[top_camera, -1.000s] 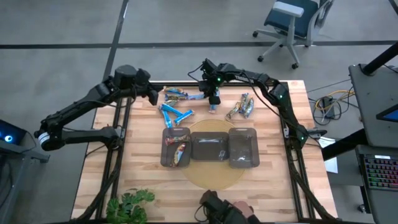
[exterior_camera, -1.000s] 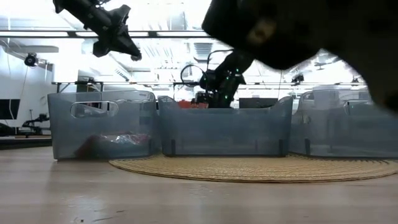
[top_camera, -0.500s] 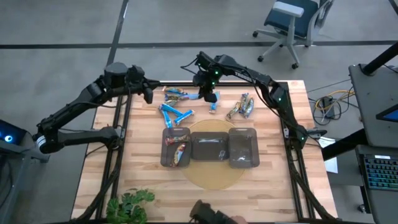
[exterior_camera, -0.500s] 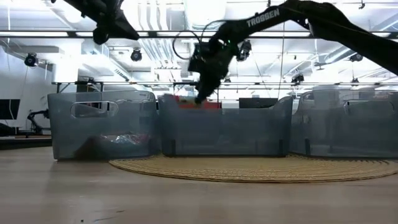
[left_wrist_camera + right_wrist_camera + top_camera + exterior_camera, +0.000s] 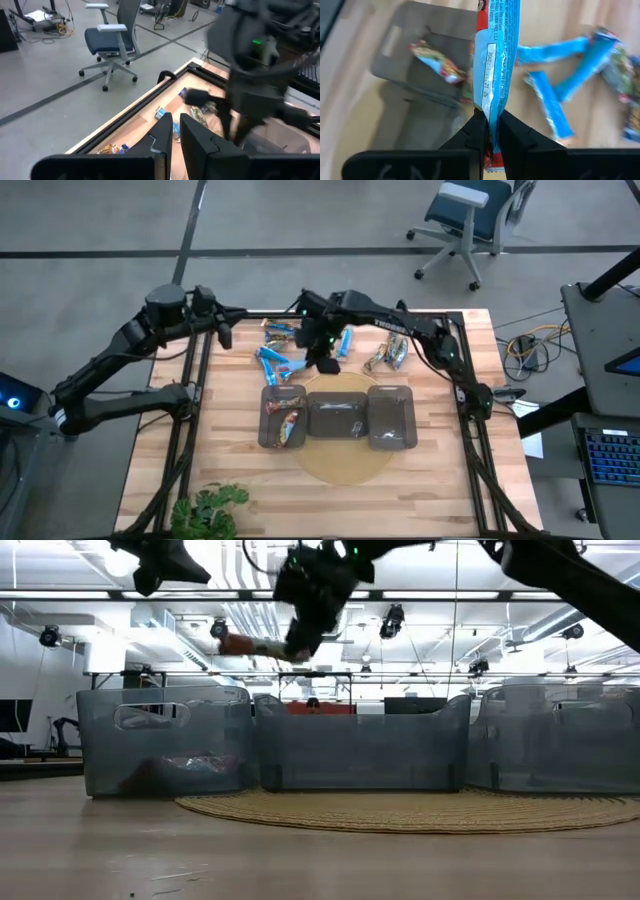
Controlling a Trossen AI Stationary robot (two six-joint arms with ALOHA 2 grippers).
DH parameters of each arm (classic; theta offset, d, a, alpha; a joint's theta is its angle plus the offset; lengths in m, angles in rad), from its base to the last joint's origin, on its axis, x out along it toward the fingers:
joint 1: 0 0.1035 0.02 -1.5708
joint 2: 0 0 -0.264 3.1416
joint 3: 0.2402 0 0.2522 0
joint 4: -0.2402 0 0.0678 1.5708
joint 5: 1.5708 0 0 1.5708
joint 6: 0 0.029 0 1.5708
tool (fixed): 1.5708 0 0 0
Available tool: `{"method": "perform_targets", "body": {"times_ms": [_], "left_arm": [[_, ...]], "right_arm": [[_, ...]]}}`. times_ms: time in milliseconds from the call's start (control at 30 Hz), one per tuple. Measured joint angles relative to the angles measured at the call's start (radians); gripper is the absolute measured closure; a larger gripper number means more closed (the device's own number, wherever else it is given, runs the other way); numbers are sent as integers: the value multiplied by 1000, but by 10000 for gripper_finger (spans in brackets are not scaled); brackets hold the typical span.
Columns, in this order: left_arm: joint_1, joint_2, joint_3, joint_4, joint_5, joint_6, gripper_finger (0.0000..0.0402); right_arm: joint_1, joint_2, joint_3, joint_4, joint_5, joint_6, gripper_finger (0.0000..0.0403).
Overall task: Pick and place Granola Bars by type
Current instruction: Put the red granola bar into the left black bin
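My right gripper [image 5: 320, 362] hangs high over the table, just beyond the left tray [image 5: 283, 418], shut on a blue granola bar [image 5: 496, 60] with a red end. In the low view this bar [image 5: 250, 645] sticks out of the gripper [image 5: 297, 640] toward the table's left. More blue bars [image 5: 280, 363] lie flat on the table behind the left tray, and mixed-colour bars [image 5: 390, 352] lie at the far right. The left tray holds mixed-colour bars [image 5: 285, 420]. My left gripper [image 5: 222, 330] is shut on nothing, raised at the table's far left. My right gripper pinches the blue bar between its two fingers near its red end [image 5: 492, 131]. The fingers [image 5: 475, 131] slant downward toward the table's left and lie along the bar, which juts out past the fingertips. The bar is lifted clear, high above the table.
Three dark trays stand side by side on a round woven mat [image 5: 345, 465]: the left one, the middle one [image 5: 338, 415] and the right one [image 5: 391, 417]. A plant [image 5: 210, 510] sits at the near left corner. An office chair [image 5: 470, 215] stands beyond the table.
My right gripper has risen from the far middle of the table and swung toward the left and near side, carrying the blue bar up clear of the table. My left gripper has gone up and drawn back toward the table's left edge, still shut.
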Motion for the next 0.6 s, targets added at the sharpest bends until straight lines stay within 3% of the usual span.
{"method": "perform_targets", "body": {"times_ms": [333,600], "left_arm": [[0,-39,-1,-45,6,12,383],[0,-54,-1,-51,27,24,383]], "right_arm": [[146,10,-1,114,10,155,372],[195,41,-5,202,20,272,372]]}}
